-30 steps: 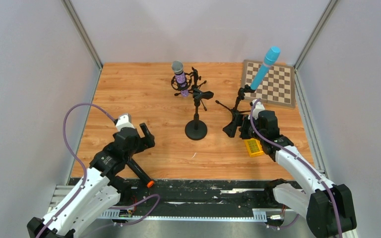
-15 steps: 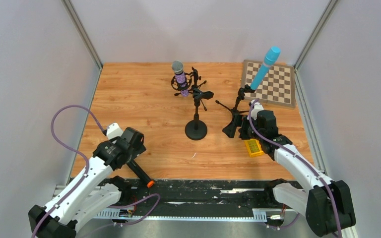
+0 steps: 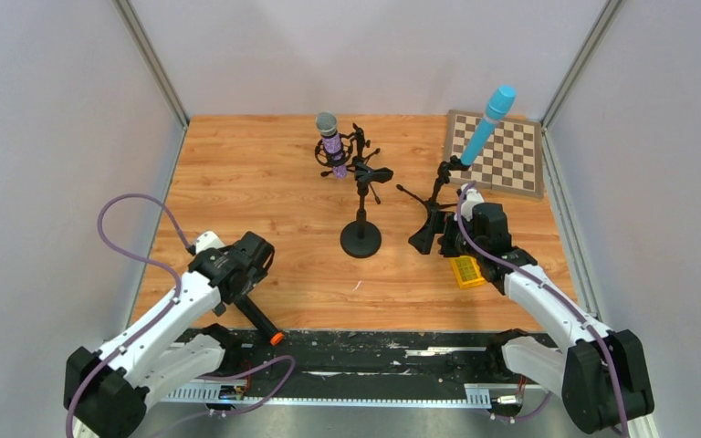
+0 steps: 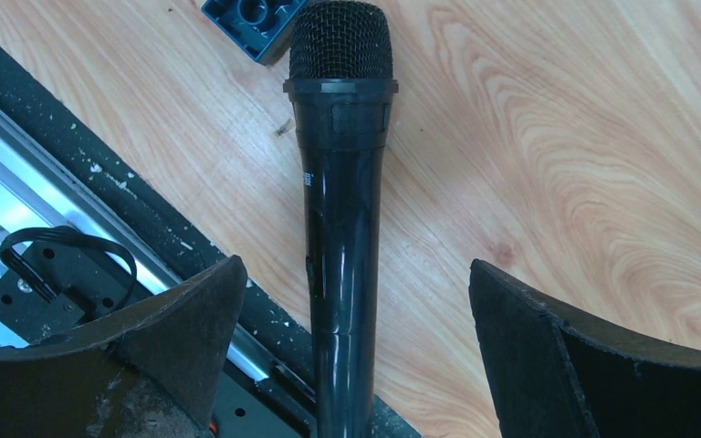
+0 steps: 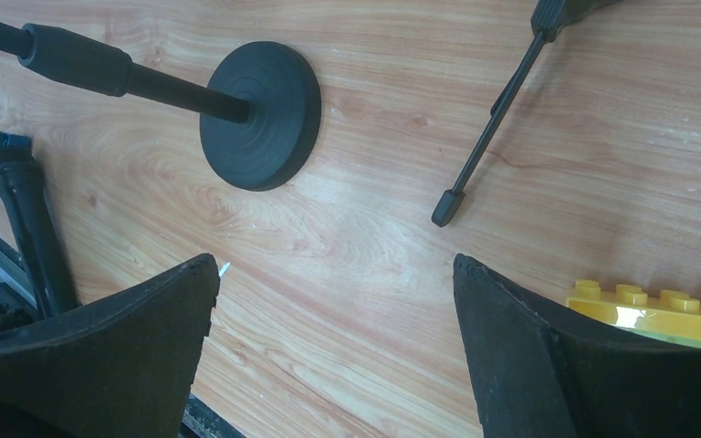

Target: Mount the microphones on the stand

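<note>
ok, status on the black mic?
Left pincer open over black microphone, flat on table. Right pincer open, empty. Blue brick by its head, clear.

Black microphone [image 4: 340,228] — tail cut by wrist view's bottom edge, head under left arm [image 3: 173,306] overhead.

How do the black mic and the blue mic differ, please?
The black mic lies flat at the table's near edge; the blue mic stands tilted in a tripod stand. The black mic has a dark mesh head; the blue mic looks light blue throughout. Both are stick mics.
</note>
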Robot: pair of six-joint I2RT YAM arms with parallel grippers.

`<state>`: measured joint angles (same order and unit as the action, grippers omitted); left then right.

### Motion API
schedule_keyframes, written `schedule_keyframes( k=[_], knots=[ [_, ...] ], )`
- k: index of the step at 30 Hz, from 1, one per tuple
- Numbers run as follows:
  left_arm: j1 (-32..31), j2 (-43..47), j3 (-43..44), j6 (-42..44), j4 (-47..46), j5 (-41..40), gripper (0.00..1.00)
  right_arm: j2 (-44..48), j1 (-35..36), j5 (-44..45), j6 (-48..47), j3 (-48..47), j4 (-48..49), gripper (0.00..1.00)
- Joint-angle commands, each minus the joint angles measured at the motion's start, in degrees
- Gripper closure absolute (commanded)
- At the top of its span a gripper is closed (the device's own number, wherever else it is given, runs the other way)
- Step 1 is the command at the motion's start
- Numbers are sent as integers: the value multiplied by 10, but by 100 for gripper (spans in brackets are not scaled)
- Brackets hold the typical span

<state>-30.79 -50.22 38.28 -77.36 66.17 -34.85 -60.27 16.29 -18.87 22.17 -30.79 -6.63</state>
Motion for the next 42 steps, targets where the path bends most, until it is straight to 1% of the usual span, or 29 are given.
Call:
schedule_keyframes(
  k=[1, 7, 13, 16, 18, 19, 20, 21, 23, 26, 28, 29, 30, 31, 32, 33, 34, 35, 37, 39, 42],
  knots=[
    [-2, -36, -6, -39, -28, -7, 0, -2, -3, -9, -5, -7, 18, 2],
    [-2, -79, -37, -19, -110, 26, 3, 0, -3, -7, -5, -7, 17, 2],
    [-2, -142, -44, -11, -136, 44, 6, 0, -3, -4, -6, -6, 17, 2],
    [-1, -161, -35, 2, -146, 48, 16, 0, -4, -3, -5, -7, 17, 3],
    [-2, -169, -33, 23, -169, 56, 25, -1, -3, -2, -5, -8, 17, 2],
    [-2, -174, -33, 29, -178, 60, 34, 0, -4, -1, -6, -8, 17, 2],
    [-2, -177, -34, 41, -194, 68, 38, 0, -4, -1, -6, -8, 17, 2],
    [-2, -183, -35, 46, -202, 71, 47, 0, -3, 0, -7, -9, 17, 2],
    [-2, -198, -30, 58, -216, 81, 53, -1, -4, 0, -7, -9, 17, 2],
    [-2, -226, -21, 81, -242, 93, 57, 0, -4, 1, -6, -9, 17, 2],
    [-2, -239, -19, 94, -263, 100, 65, 1, -4, 2, -7, -9, 16, 3],
    [-2, -242, -18, 99, -272, 106, 73, 2, -5, 2, -8, -9, 15, 3],
    [-2, -250, -17, 110, -289, 111, 78, 2, -5, 2, -8, -9, 15, 2],
    [-2, -253, -16, 116, -297, 120, 79, 2, -5, 2, -8, -9, 14, 3],
    [-2, -260, -14, 133, -317, 126, 85, 2, -6, 2, -8, -9, 14, 2],
    [-2, -263, -12, 143, -328, 142, 88, 3, -6, 2, -8, -9, 13, 2],
    [-2, -267, -13, 175, -359, 153, 92, 3, -7, 2, -8, -10, 12, 3],
    [-2, -268, -15, 191, -377, 185, 93, 4, -7, 2, -9, -9, 11, 2],
    [-2, -260, -26, 239, -457, 237, 92, 4, -8, 3, -9, -10, 10, 2],
    [-2, -248, -44, 258, -506, 278, 91, 4, -8, 3, -9, -10, 9, 2],
    [-5, -245, -45, 286, -515, 292, 90, 3, -9, 2, -8, -10, 9, 2]
  ],
)
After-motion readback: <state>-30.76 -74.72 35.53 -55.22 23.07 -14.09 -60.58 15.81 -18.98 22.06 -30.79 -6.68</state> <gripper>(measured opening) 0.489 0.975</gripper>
